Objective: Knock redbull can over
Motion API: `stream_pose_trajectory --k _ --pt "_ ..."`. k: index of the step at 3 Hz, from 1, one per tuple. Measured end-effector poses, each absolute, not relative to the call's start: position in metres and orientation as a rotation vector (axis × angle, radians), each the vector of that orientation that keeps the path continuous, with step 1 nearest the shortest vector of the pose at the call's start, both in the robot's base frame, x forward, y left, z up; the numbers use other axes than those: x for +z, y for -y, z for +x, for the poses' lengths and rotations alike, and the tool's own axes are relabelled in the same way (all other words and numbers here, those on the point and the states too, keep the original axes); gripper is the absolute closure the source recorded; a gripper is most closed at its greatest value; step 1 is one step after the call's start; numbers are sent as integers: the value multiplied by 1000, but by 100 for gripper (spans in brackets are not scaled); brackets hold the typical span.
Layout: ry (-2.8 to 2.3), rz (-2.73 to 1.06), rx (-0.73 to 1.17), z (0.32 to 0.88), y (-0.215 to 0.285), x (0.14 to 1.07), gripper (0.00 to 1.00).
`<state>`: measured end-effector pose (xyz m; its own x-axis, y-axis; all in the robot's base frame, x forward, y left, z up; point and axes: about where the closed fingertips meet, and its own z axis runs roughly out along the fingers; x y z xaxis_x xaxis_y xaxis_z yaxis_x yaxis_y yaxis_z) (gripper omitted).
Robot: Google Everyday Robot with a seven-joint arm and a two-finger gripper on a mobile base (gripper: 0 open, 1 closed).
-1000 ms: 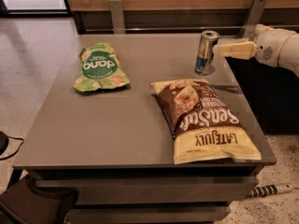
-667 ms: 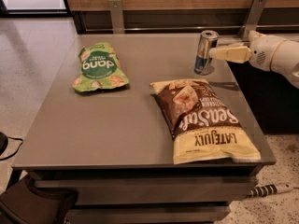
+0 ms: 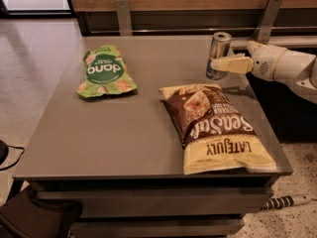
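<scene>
The can (image 3: pixel 217 53) stands upright near the far edge of the table (image 3: pixel 124 143), right at the tips of the fingers (image 3: pixel 233 64), which appear to touch its side a little below mid-height. The gripper (image 3: pixel 215 64) reaches in level from the side. Its fingers show as one solid wedge with no gap, but they are wide open and hold nothing.

The step in hand is bringing the open fingers around the can to grasp it. A shove would likely go best with the contact higher on the can, since a low push may only slide it along the smooth top. A firm stroke carried past the can's footprint should tip it.

Bare table lies beyond the fingertips. The brown chip bag (image 3: pixel 213 128) lies on the near side of the fingers, close to the can. The green bag (image 3: pixel 104 73) is well beyond.
</scene>
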<state>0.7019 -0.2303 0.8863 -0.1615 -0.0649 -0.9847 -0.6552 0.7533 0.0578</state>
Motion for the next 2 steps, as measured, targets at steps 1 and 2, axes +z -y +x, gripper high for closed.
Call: stream_pose_trajectory --k 1,2 --pt "-1656 -618 609 701 214 874 25" --pt "-1634 -654 625 705 202 872 49"
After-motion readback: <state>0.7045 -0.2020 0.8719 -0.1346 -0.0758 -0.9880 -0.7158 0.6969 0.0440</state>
